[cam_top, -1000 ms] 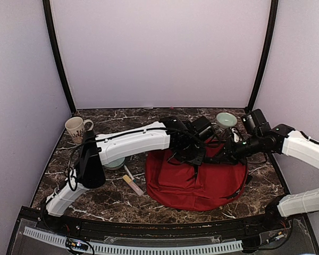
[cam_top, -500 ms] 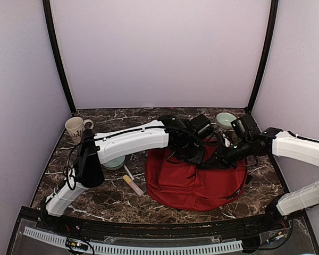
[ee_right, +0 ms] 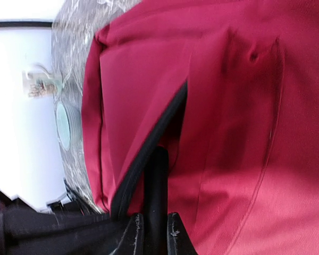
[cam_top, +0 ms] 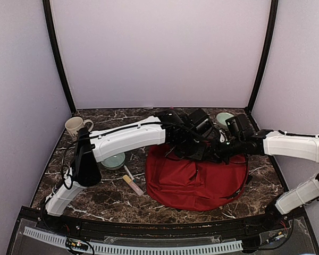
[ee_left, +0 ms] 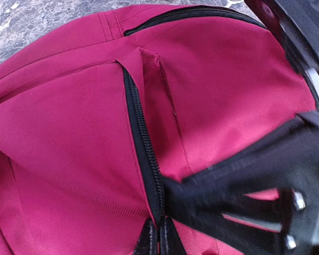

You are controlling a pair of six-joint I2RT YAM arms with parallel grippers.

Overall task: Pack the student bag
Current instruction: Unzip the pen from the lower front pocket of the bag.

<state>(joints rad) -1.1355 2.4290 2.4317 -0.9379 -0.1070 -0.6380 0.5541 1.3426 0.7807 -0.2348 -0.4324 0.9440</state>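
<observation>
The student bag [cam_top: 196,183] lies mid-table, both claws at its 12 o'clock edge. My left gripper [ee_left: 159,241] is clenched shut over the zipper [ee_left: 141,138]. The right gripper [ee_right: 152,234] pinches a long black object [ee_right: 156,180], the zipper running off toward 1 o'clock.

The student bag [cam_top: 194,183] is showing dark red with black zippers [ee_left: 141,133]. The desk [cam_top: 106,199] is showing dark brown marble veined white, and the far-left-corner mug [cam_top: 74,128] cream.

A cream patterned ceramic mug [cam_top: 75,127] stands far left on the dark veined marble table [cam_top: 106,201]; a pale green bowl [cam_top: 223,118] sits far right, a pinkish marker [cam_top: 133,185] left of centre.
</observation>
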